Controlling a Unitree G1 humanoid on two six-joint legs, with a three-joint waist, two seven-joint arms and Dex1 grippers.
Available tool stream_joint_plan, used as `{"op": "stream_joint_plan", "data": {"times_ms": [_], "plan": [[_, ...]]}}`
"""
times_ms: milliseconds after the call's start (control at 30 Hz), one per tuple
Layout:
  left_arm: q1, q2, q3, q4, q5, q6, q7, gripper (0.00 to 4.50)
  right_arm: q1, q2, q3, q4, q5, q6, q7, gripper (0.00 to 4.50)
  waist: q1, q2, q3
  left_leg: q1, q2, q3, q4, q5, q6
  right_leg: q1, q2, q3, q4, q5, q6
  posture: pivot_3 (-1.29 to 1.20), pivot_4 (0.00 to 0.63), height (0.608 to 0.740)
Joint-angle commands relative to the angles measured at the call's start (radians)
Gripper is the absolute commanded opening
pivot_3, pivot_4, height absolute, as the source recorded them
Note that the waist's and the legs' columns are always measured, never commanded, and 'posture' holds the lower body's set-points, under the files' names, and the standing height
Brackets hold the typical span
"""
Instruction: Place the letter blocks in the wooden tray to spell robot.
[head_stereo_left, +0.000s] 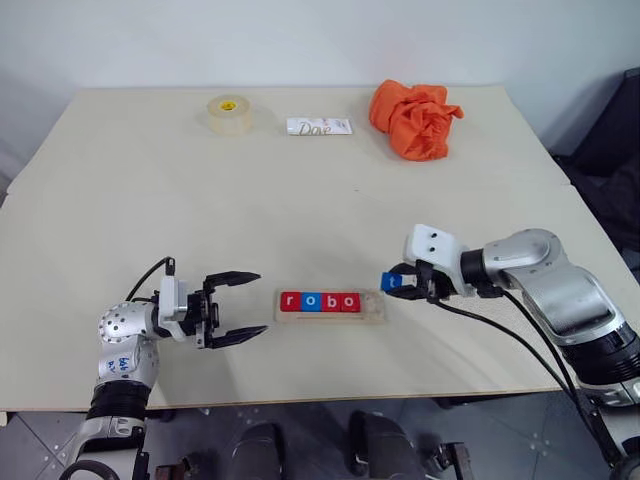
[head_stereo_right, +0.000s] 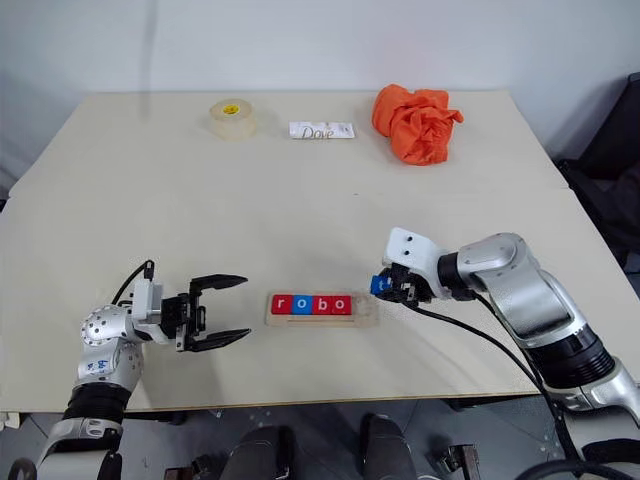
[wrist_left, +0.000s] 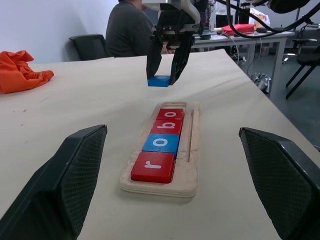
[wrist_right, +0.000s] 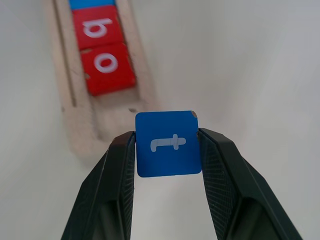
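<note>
Left pincer (head_stereo_left: 243, 307) level, spread | right pincer (wrist_right: 168, 145) angled down, pinching blue t block (wrist_right: 168, 143) beside wooden tray (head_stereo_left: 376, 311)

Five letter blocks are in view. Four lie in a row in the one wooden tray (head_stereo_left: 374, 313): a red r (head_stereo_left: 290, 301), a blue o (head_stereo_left: 310, 301), a red b (head_stereo_left: 329, 301) and a red o (head_stereo_left: 349, 301), which makes three red tiles and one blue inside the tray. The fifth, a blue t (head_stereo_left: 394, 282), is off the tray, just beyond its end past the red o, so blue tiles number two in all. Far from the tray, at the bench's (head_stereo_left: 300, 190) opposite edge, are one roll of tape (head_stereo_left: 229, 114), one white Dove packet (head_stereo_left: 319, 126) and one crumpled orange cloth (head_stereo_left: 413, 118). There are two claws.
</note>
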Motion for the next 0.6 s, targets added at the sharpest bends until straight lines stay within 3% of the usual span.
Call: {"op": "stream_joint_plan", "data": {"times_ms": [33, 600], "plan": [[0.019, -0.003, 0.015, -0.026, -0.001, -0.014, 0.013, 4.5, -0.032, 0.005, 0.025, -0.036, 0.002, -0.001, 0.027, 1.47, -0.001, 0.0, 0.0, 0.0, 0.0, 0.0, 0.0, 0.0, 0.0, 0.0, 0.0, 0.0, 0.0, 0.0, 0.0, 0.0, 0.15, 0.74], [0.076, 0.002, 0.015, -0.088, -0.007, -0.009, 0.055, 4.5, -0.066, 0.057, 0.126, -0.01, -0.049, -0.022, 0.03, 1.47, -0.002, 0.0, 0.0, 0.0, 0.0, 0.0, 0.0, 0.0, 0.0, 0.0, 0.0, 0.0, 0.001, 0.0, 0.0, 0.0, 0.15, 0.74]]}}
